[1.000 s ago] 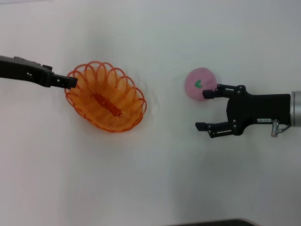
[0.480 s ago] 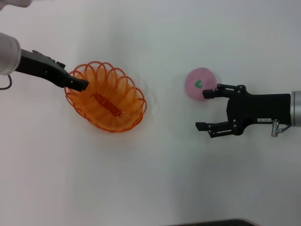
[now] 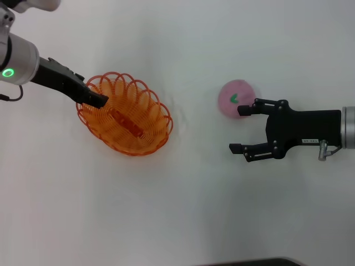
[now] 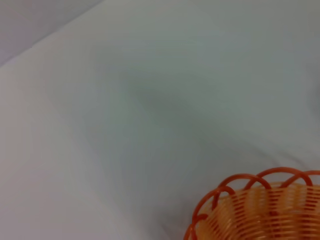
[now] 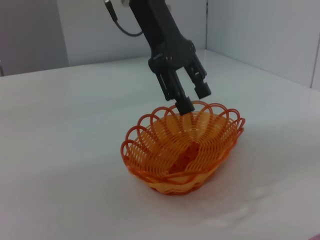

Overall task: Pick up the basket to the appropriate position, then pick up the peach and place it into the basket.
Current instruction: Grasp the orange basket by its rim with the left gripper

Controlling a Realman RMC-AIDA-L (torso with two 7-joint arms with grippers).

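Observation:
The orange wire basket (image 3: 165, 123) sits on the white table at the left; it also shows in the left wrist view (image 4: 235, 210) and the right wrist view (image 5: 131, 148). My left gripper (image 3: 97, 100) is at the basket's far-left rim. In the right wrist view the left gripper (image 5: 194, 100) is open, with one finger dipping inside the rim and the other outside it. The pink peach (image 3: 233, 98) with a green leaf mark lies at the right. My right gripper (image 3: 238, 129) is open and empty, with its upper fingertip just beside the peach.
The white table (image 3: 183, 210) runs all round the basket and peach. A dark edge shows at the bottom of the head view (image 3: 260, 262). Grey walls stand behind the table in the right wrist view (image 5: 260, 35).
My left arm has swung in from the left, its wrist coming into view and its fingertip moving over the basket rim. The basket, peach and right gripper have not moved.

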